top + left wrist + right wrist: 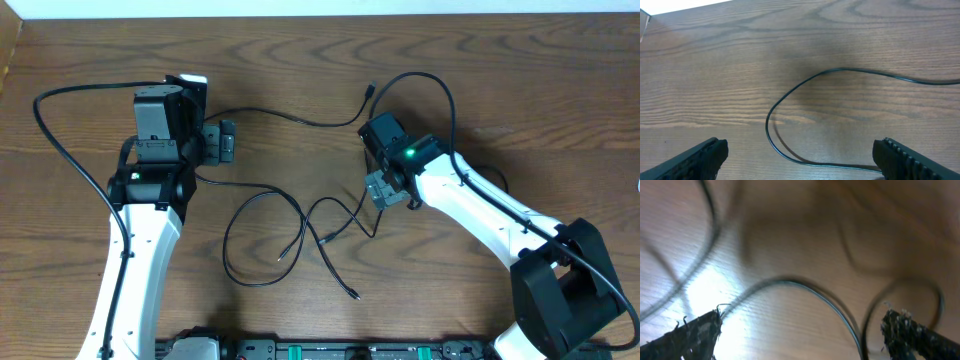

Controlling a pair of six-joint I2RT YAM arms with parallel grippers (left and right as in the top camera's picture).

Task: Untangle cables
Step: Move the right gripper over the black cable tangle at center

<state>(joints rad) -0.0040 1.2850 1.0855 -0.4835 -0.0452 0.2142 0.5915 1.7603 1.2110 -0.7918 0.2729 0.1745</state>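
Several thin black cables (303,212) lie looped over one another on the wooden table, between my two arms. One more black cable (300,122) runs from beside my left gripper (228,142) to a plug (372,88) at the back. The left gripper (800,152) is open, high over the table, with a curve of black cable (771,112) lying between its fingers. My right gripper (383,190) is at the right edge of the tangle. It is open (802,322) over blurred black cable loops (805,286). No white cable is in view.
Thick black leads arc from each arm: one at the left (45,125) and one at the back right (448,95). The table's far edge (320,14) runs along the top. The arm bases (330,350) sit at the front edge.
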